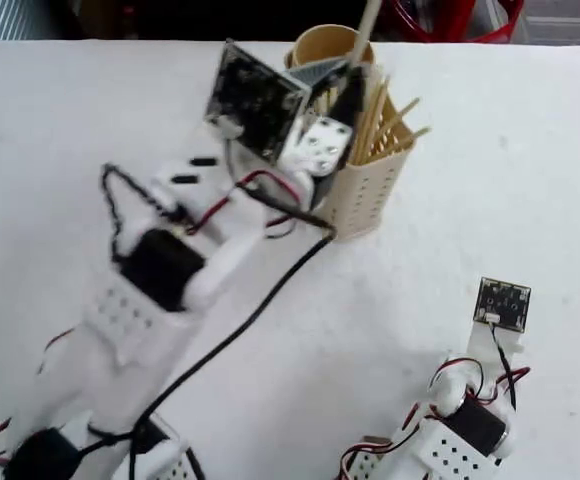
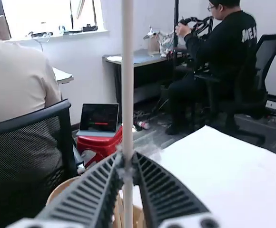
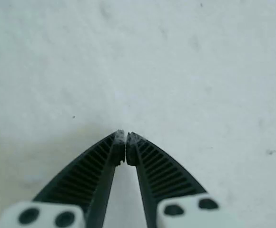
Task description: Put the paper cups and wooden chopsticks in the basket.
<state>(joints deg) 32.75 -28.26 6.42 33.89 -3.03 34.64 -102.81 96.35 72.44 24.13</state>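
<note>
A cream perforated basket (image 1: pixel 373 190) stands at the back middle of the white table. It holds a paper cup (image 1: pixel 320 48) and several wooden chopsticks (image 1: pixel 385 125) that lean out to the right. My left gripper (image 1: pixel 345 72) hangs over the basket, shut on one pale chopstick (image 1: pixel 366 28) that stands nearly upright. In the left wrist view that chopstick (image 2: pixel 127 76) rises from between the closed black fingers (image 2: pixel 102 187), with the cup's rim (image 2: pixel 62 187) below. My right gripper (image 3: pixel 125 137) is shut on nothing, just above bare table; its arm (image 1: pixel 470 425) rests at the front right.
The white table (image 1: pixel 490 150) lies bare around the basket. A black cable (image 1: pixel 260 310) runs from the left arm across the table's middle. Behind the table's far edge are chairs, a red stool (image 2: pixel 102 140) and seated people.
</note>
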